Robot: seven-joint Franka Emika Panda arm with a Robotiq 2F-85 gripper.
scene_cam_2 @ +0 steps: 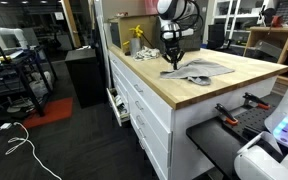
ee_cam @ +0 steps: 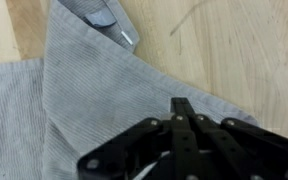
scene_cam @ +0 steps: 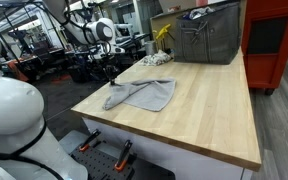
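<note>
- Wrist view: the gripper (ee_cam: 182, 108) has its jaws drawn together, apparently pinching the grey cloth (ee_cam: 84, 100) near a folded edge.
- That cloth lies rumpled and partly doubled over on the wooden worktop (scene_cam: 209, 115), with the pinched end close to the worktop's side edge.
- It looks light, limp and unbreakable, so it will likely sag and trail; a corner or hem gives the surest hold.
- Bare board spreads beyond the cloth, and a metal bin (scene_cam: 209, 35) stands well apart at the back.
</note>
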